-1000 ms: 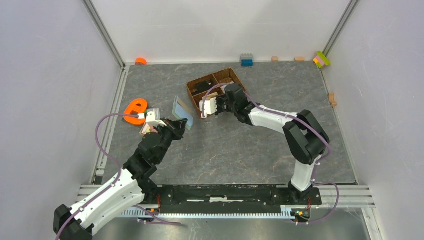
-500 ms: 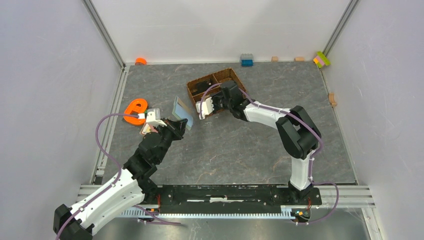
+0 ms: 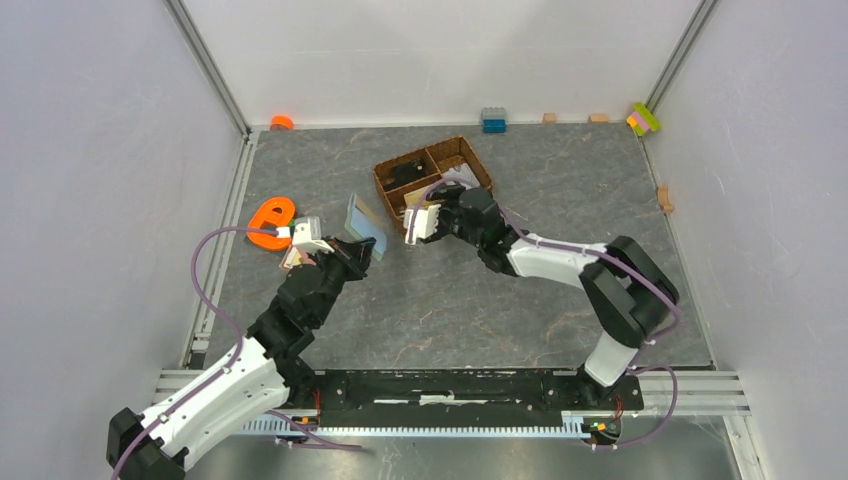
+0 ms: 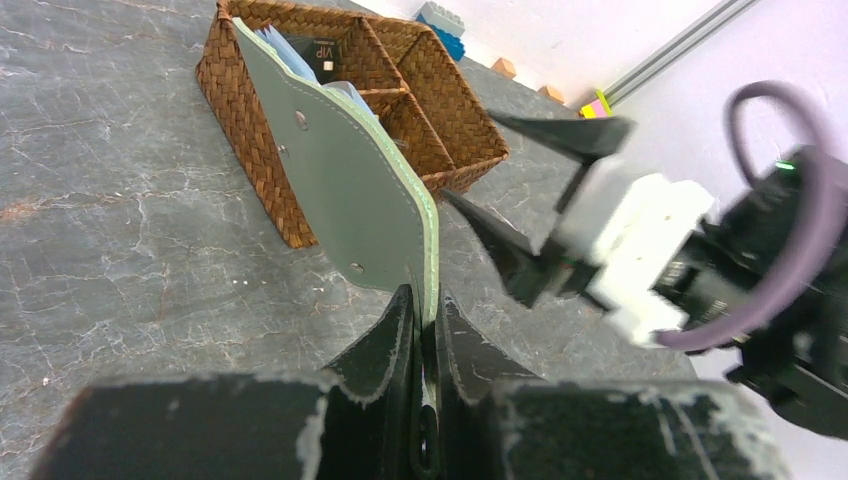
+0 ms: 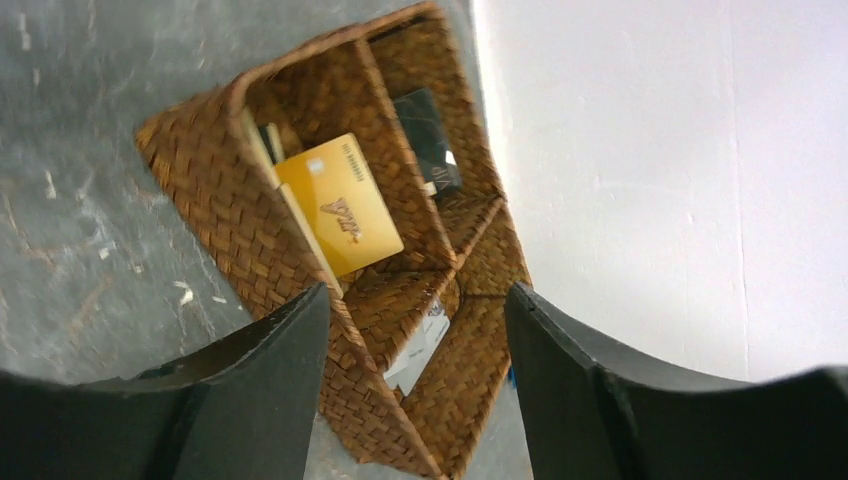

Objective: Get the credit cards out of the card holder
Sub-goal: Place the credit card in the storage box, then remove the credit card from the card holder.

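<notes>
My left gripper point(image 4: 422, 295) is shut on the lower edge of the sage-green card holder point(image 4: 340, 180), which stands up off the table; from above it point(image 3: 365, 225) shows just ahead of that gripper point(image 3: 352, 250). A gold credit card point(image 5: 340, 205) leans inside a compartment of the brown wicker basket point(image 5: 200, 190). A black card point(image 5: 425, 125) and a white card point(image 5: 420, 345) lie in other compartments. My right gripper point(image 5: 418, 292) is open and holds nothing, just in front of the basket's near corner point(image 3: 408, 218).
The basket point(image 3: 470, 160) sits at the table's back middle. An orange letter-e shape point(image 3: 270, 222) lies left of the left gripper. A blue block point(image 3: 493, 120), small tan blocks and a coloured block point(image 3: 644, 118) line the back wall. Walls enclose three sides.
My right gripper has gone from shut to open beside the basket, and its arm has moved slightly to the right. The left arm and card holder have not moved.
</notes>
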`<action>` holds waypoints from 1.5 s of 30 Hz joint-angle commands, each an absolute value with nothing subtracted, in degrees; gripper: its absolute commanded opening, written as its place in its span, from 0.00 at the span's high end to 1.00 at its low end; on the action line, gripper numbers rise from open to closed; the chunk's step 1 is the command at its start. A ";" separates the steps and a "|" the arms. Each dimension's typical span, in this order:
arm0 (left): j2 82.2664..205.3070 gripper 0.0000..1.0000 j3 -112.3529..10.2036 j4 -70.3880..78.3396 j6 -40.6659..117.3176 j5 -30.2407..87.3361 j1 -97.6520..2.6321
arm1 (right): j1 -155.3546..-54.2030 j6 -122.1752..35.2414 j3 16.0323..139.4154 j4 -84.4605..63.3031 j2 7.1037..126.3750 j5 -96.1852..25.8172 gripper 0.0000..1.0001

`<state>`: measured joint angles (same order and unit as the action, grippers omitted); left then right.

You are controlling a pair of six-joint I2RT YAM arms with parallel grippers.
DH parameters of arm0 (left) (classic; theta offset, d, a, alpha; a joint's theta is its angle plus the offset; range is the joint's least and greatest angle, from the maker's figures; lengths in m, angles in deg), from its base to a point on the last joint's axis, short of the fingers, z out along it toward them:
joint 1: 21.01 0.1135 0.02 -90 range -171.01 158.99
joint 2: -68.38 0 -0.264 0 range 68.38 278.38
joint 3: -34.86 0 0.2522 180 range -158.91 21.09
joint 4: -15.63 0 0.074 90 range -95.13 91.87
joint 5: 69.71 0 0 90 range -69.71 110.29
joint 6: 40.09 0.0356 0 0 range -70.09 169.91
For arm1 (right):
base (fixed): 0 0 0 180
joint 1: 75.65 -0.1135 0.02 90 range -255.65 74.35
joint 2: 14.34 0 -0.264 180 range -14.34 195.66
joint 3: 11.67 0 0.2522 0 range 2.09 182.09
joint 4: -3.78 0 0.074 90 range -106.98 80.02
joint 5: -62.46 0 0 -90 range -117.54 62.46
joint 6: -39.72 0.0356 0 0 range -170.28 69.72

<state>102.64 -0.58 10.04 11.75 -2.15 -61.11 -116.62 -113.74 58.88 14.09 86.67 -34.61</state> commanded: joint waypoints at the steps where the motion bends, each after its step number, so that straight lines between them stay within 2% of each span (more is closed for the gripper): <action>1: 103.37 0.98 -0.70 14.08 11.47 -2.22 -60.87 | -118.35 -87.03 55.82 24.31 76.82 -22.42 0.29; 4: 104.74 0.98 -0.92 15.25 11.67 -0.18 -60.90 | -118.54 -62.41 54.01 17.64 70.99 -13.63 0.27; 5: 105.21 0.98 -1.04 15.53 11.80 0.50 -60.86 | -118.54 -56.50 53.82 13.86 69.42 -13.21 0.22; 7: 105.85 0.98 -1.05 16.10 11.90 1.68 -60.90 | -118.55 -47.29 53.06 6.47 67.18 -13.91 0.13; 11: 106.40 0.98 -1.05 16.81 13.17 3.61 -60.86 | -118.56 -32.01 48.40 0.88 63.58 -11.04 0.10; 13: 106.10 0.98 -1.05 16.88 13.83 4.98 -60.87 | -118.59 -27.73 47.53 -2.80 62.15 -10.03 0.02; 17: 106.16 0.98 -0.55 18.39 14.29 7.58 -60.95 | -118.54 -33.46 53.96 -14.59 60.11 -16.48 0.02; 20: 108.13 0.98 0.48 22.18 13.24 10.01 -60.91 | -118.54 -33.31 52.51 -20.20 55.93 -13.37 0.02; 24: 113.89 0.98 -4.94 20.50 8.69 13.24 -61.25 | -118.55 -31.50 36.17 -5.56 43.41 -17.32 0.02; 26: 117.90 0.98 -7.62 20.59 6.56 13.98 -62.22 | -118.46 -28.91 32.19 -1.73 38.58 -15.19 0.02; 31: 124.14 0.98 -11.03 20.58 11.03 15.75 -63.67 | -118.45 -29.32 31.30 -2.43 34.99 -11.68 0.02; 38: 121.38 0.98 -10.36 20.07 16.69 16.76 -65.84 | -118.47 -29.14 30.30 0.16 35.51 -15.56 0.02; 45: 123.73 0.98 -10.83 24.25 16.40 25.90 -67.18 | -118.47 -28.90 26.77 3.96 32.82 -15.39 0.02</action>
<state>122.86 -8.34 18.38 14.09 19.62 -66.35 -118.39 -29.90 29.09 -0.99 35.26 -14.86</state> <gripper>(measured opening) 0.144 0.979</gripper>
